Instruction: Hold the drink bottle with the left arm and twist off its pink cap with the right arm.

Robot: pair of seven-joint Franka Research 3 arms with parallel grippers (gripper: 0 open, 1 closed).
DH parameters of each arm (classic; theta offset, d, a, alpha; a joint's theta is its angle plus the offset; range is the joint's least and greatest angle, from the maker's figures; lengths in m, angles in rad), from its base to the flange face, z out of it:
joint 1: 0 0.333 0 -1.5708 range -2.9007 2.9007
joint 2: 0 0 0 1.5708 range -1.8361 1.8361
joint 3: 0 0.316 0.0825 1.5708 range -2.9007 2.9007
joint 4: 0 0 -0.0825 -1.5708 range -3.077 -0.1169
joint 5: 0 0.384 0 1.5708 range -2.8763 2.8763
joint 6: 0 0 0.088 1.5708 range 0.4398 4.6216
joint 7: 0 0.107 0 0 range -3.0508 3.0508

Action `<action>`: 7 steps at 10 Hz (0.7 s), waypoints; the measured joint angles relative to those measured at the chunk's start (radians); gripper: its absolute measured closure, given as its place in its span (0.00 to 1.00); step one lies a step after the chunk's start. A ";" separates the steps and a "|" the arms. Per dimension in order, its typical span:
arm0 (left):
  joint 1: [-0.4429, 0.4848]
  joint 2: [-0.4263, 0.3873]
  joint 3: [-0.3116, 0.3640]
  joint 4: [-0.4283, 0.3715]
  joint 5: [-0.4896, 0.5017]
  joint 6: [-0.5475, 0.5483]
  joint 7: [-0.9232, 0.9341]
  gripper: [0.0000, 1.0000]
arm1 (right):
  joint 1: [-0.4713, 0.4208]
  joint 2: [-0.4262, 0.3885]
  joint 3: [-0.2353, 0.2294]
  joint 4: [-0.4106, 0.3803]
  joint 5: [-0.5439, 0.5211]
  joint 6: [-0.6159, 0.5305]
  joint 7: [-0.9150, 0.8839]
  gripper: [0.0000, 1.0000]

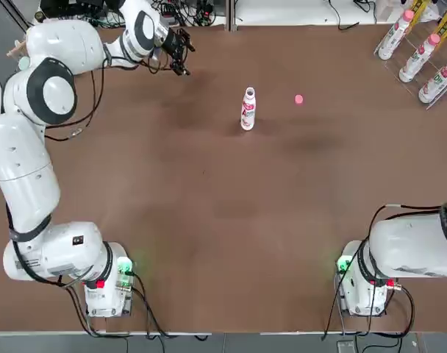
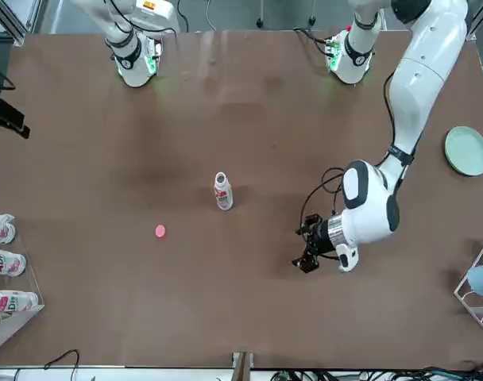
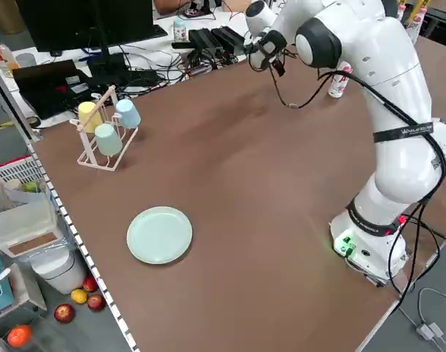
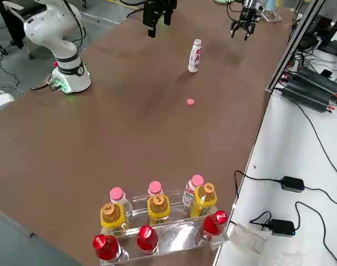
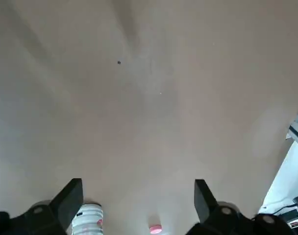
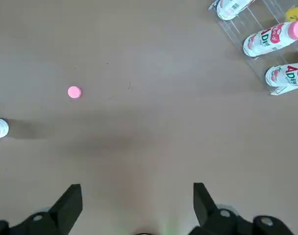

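Your left pincer (image 5: 139, 215) stands wide and empty over the bench (image 1: 209, 220), to the left of the drink bottle (image 1: 248, 109); your right pincer (image 6: 137, 210) also stands wide, holding nothing, on the bottle's other side. The bottle is upright, uncapped, between the two pincers, and the pink cap (image 1: 298, 99) lies beside it, toward the right pincer, so the twisting looks finished and both look let go. Beyond the cap, the clear rack (image 4: 174, 238) probably keeps the spares grouped. You have two pincers, one loose bottle, one loose cap, three pink-capped bottles (image 4: 195, 188) racked
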 joint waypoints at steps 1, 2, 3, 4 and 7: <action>0.007 0.000 0.001 0.002 0.012 -0.001 0.002 0.00 | 0.000 0.000 0.000 0.000 0.000 0.000 0.000 0.00; 0.019 0.000 0.004 0.004 0.049 -0.010 0.015 0.00 | 0.000 0.000 0.000 0.000 0.000 0.000 0.000 0.00; 0.025 -0.001 0.018 0.005 0.080 -0.019 0.048 0.00 | 0.000 0.000 0.000 0.000 0.000 0.000 0.000 0.00; 0.021 -0.005 0.058 0.009 0.089 -0.049 0.121 0.00 | 0.000 0.000 0.000 0.000 0.000 0.000 0.000 0.00; -0.025 -0.080 0.277 0.017 0.091 -0.263 0.488 0.00 | 0.000 0.000 0.004 0.002 0.003 -0.001 0.000 0.00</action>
